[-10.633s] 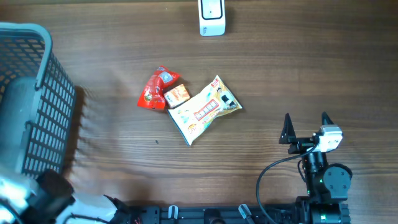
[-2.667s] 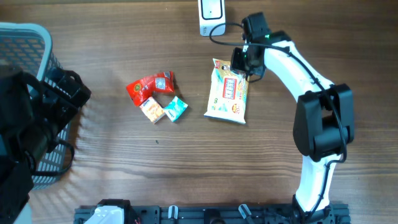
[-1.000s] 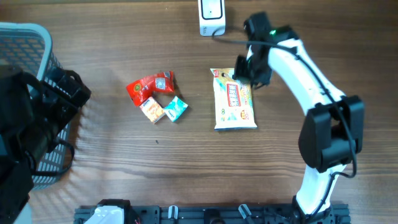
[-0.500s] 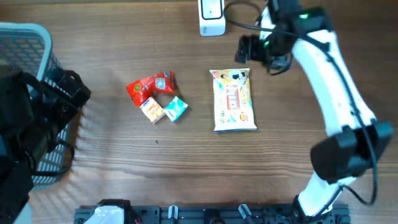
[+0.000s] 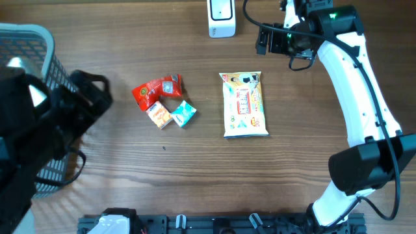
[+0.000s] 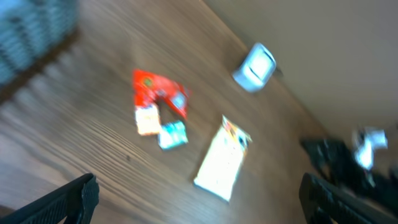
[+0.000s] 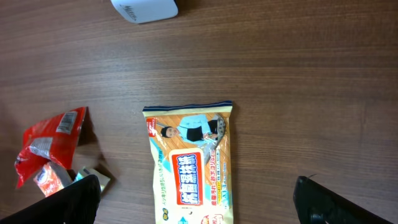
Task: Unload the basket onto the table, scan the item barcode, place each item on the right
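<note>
**Desk:** Snack packet (image 5: pixel 245 104): where is it on the overhead?

**Me:** Flat on the table mid-frame, print side up, at about 6 o'clock from the scanner (image 5: pixel 221 17). My right gripper (image 5: pixel 263 39) has just let it go and lifted off, just past the packet's 12 o'clock. Its jaws are wide and empty.

**Desk:** Left wrist?

**Me:** Blurred. My left gripper (image 6: pixel 199 185) is fully spread and holds nothing.

**Desk:** Right wrist?

**Me:** Packet straight below, scanner at 11 o'clock. I see no barcode, so I judge it unscanned.

The scanner (image 5: pixel 221 18) stands at the desk's (image 5: pixel 130 182) far edge. The packet (image 5: pixel 245 104) lies mid-desk, with the small packs (image 5: pixel 159 101) to its left and the basket (image 5: pixel 26 58) at the left edge.
</note>
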Robot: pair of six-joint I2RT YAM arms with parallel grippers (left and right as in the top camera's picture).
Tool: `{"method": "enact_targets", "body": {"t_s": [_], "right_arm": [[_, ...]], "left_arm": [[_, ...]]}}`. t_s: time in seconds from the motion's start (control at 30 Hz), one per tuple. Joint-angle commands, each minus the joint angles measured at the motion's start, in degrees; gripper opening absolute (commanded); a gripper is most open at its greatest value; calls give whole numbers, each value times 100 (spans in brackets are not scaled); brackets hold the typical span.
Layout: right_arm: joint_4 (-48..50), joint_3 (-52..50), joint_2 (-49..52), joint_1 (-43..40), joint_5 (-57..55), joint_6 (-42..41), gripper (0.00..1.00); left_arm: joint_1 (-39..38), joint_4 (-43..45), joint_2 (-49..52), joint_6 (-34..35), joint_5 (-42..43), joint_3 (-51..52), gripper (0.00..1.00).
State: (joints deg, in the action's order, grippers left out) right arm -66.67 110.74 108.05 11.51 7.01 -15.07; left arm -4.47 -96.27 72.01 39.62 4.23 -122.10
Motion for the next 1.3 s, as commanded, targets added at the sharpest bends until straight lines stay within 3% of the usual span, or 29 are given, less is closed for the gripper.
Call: {"method": "enact_targets", "body": {"t_s": [0.0, 0.1, 0.13, 0.17, 0.27, 0.33, 0.43, 0.5, 0.6, 0.7, 0.77, 0.83, 0.9, 0.97, 1.0, 1.17, 1.23, 1.27], "right_arm": [[48, 46, 15, -13, -103, 68, 100], [48, 46, 15, -13, -103, 68, 100], [48, 46, 15, -13, -105, 68, 100], [48, 46, 15, -13, -105, 66, 100], [48, 46, 15, -13, -105, 68, 100], [48, 46, 15, -13, -105, 70, 100], [48, 46, 15, -13, -105, 66, 100], [48, 46, 15, -13, -105, 66, 100], [48, 46, 15, -13, -105, 68, 100], [48, 46, 15, -13, -105, 68, 100], [48, 46, 15, -13, -105, 66, 100], [48, 46, 15, -13, -105, 66, 100], [70, 46, 15, -13, -105, 66, 100], [415, 46, 15, -11, -98, 17, 100], [437, 46, 15, -11, -70, -234, 100], [173, 35, 17, -13, 48, -446, 100], [101, 35, 17, -13, -9, -439, 100], [81, 35, 33, -13, -240, -442, 100]], "left_arm": [[-645, 79, 380, -774, 1178, 881, 100], [-1379, 1115, 778, -765, 1185, 2511, 97], [-1576, 1683, 940, -702, 1215, 3084, 79], [-1786, 2391, 1178, -682, 1547, 3773, 68], [-2199, 4680, 1919, -682, 2861, 5110, 69], [-2317, 5622, 2402, -339, 2983, 5484, 59], [-2509, 6673, 3200, -118, 2981, 5637, 60], [-2553, 7060, 3585, -146, 2957, 5637, 77], [-2461, 7267, 3941, -184, 2590, 5639, 89], [-2476, 7785, 4321, -13, 2730, 5639, 89], [-2605, 8126, 4564, 448, 2728, 5639, 72], [-2658, 8330, 4695, 885, 2573, 5639, 48], [-2734, 8498, 4828, 1252, 2330, 5639, 41], [-2756, 8494, 4922, 1252, 2260, 5639, 9], [-2756, 8474, 4922, 1252, 2262, 5639, 4], [-2380, 7910, 4319, 1182, 2295, 5608, 4], [-2236, 7340, 3689, 1180, 1556, 5536, 4], [-2210, 6583, 3145, 1180, 442, 5313, 4]]}}
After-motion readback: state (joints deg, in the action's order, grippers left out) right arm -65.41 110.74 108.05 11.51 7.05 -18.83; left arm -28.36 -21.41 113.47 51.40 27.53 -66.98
